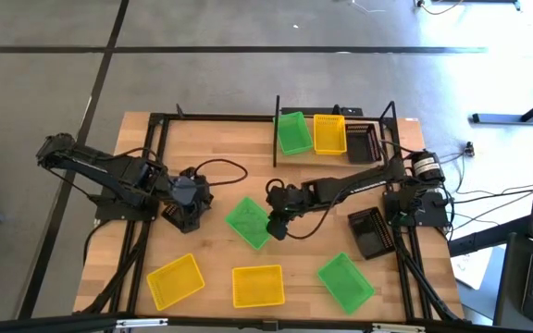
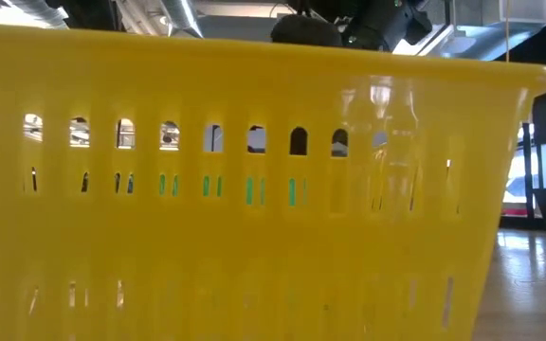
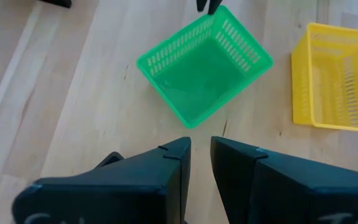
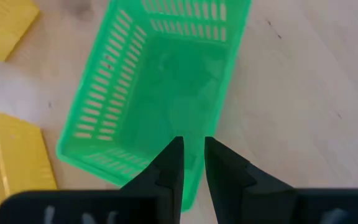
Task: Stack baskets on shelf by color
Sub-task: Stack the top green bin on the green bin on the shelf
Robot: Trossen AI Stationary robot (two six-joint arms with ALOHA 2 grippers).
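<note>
Jaws of the right gripper [image 4: 192, 163] stand a narrow gap apart at the near rim of a green basket [image 1: 248, 222] lying mid-counter, though I cannot tell whether they pinch its wall; the left gripper [image 3: 200, 163], jaws likewise slightly parted and holding nothing, waits just beside that basket on its left. On the shelf [image 1: 391, 120] at the counter's [image 1: 220, 148] far edge sit a green, a yellow and a black basket side by side. Two yellow baskets, another green and another black lie loose on the wood, above grey floor.
</note>
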